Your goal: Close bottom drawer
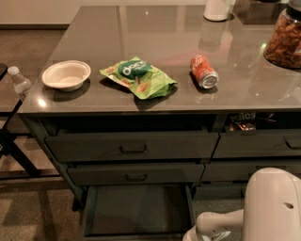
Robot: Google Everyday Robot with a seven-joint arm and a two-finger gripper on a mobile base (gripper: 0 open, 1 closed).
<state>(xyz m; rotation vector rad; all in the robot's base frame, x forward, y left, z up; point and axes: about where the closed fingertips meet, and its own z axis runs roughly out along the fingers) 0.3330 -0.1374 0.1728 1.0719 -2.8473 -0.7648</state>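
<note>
The bottom drawer (136, 209) is the lowest of the left stack and is pulled out, showing its dark bare floor; its front lies at the frame's lower edge and its handle is out of view. My white arm (214, 227) reaches down at the drawer's front right corner. The gripper is below the frame's lower edge, hidden from view. Two taller drawer fronts with bar handles, the middle one (135, 173) and the top one (132, 147), sit above the open drawer.
On the grey countertop (155, 37) lie a white bowl (66, 75), a green chip bag (138, 77), a tipped red soda can (203, 71), a jar of nuts (284, 40) and a white container (218, 8). A right-column drawer (242, 123) is ajar with snack packets. A water bottle (19, 81) stands at left. My white body (273, 207) fills the lower right.
</note>
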